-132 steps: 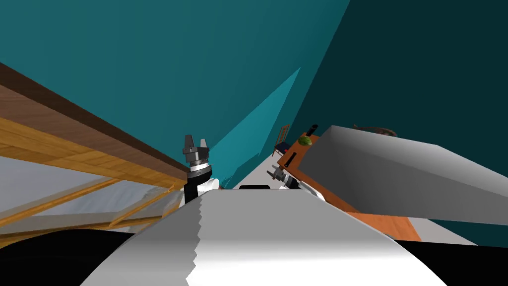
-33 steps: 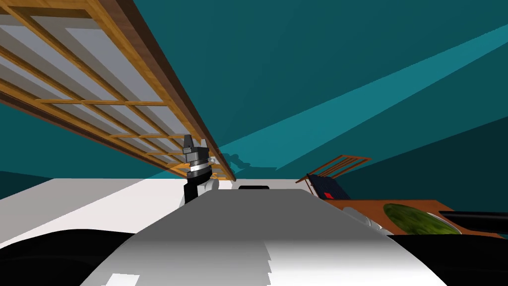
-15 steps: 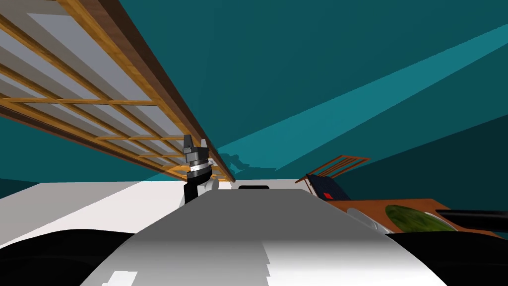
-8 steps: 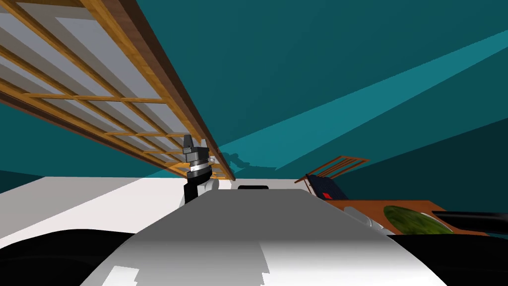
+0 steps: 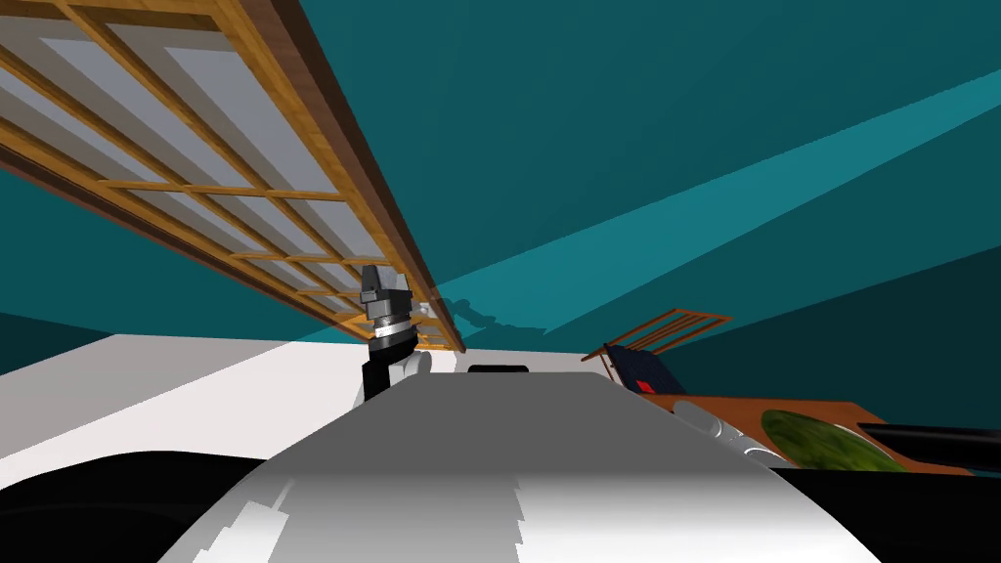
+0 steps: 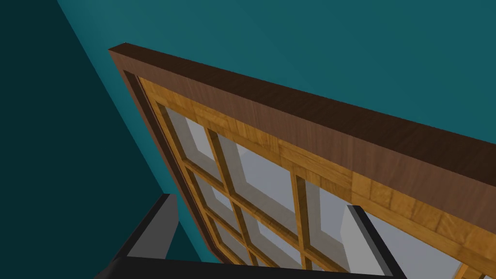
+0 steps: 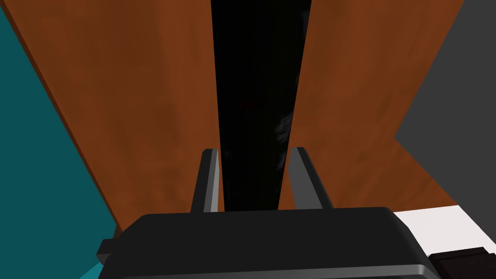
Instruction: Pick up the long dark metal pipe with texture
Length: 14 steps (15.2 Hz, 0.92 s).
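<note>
The long dark pipe (image 7: 259,72) runs straight out from my right gripper (image 7: 253,150) over a brown table top (image 7: 145,97). The two grey fingers (image 7: 209,179) press its sides, so the gripper is shut on it. In the head view the pipe (image 5: 929,442) shows as a black bar at the far right, above the same brown table (image 5: 723,411). My left gripper (image 5: 383,283) is raised in front of my chest. Its fingers (image 6: 160,227) stand wide apart with nothing between them.
A green mottled round thing (image 5: 816,442) lies on the table beside the pipe. A chair (image 5: 650,367) with a slatted wooden back stands behind the table. A large wooden window frame (image 5: 244,195) runs along the teal wall at the left. A grey surface (image 7: 460,87) borders the table.
The whole head view has shifted a little, so I have moved slightly. The pipe stays between my right fingers. The left arm keeps its pose.
</note>
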### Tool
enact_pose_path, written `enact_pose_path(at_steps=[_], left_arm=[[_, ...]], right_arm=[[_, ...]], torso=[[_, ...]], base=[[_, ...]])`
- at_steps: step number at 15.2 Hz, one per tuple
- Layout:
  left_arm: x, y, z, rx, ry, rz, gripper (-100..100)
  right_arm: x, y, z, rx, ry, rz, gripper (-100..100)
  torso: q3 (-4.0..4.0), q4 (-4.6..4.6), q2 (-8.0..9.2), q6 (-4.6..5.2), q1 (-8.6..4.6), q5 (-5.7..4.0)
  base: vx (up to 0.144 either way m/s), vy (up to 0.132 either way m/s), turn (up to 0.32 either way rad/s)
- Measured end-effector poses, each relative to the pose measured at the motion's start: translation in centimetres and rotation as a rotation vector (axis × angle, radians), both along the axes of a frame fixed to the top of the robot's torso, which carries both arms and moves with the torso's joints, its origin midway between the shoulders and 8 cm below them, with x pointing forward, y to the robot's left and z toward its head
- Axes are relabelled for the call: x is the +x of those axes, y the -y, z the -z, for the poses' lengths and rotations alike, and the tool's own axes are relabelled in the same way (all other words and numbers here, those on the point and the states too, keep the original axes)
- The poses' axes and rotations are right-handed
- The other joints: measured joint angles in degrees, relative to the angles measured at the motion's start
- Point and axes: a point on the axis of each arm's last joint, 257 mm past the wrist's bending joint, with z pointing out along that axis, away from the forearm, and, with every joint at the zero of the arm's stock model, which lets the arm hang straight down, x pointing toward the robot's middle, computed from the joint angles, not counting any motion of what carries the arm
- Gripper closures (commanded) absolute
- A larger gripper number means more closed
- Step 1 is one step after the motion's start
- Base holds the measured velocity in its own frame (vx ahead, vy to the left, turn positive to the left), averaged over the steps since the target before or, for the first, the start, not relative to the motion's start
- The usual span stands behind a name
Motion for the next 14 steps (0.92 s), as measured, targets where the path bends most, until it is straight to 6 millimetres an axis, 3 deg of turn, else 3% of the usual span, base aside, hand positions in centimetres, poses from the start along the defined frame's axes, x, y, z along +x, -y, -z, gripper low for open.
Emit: enact_pose_path(at_steps=[7,14], left_arm=[[0.0,0.0,0.0,0.0,0.0,0.0,0],[0.0,0.0,0.0,0.0,0.0,0.0,0]], right_arm=[[-0.2,-0.5,0.2,0.026,-0.015,0.023,100],[1.0,1.5,-0.5,0.002,-0.015,0.037,100]], torso=[[-0.05,-0.04,-0.06,0.09,-0.15,-0.04],[-0.01,0.02,-0.04,0.01,-0.1,0.07]], base=[[-0.035,0.011,0.033],[-0.039,0.015,0.046]])
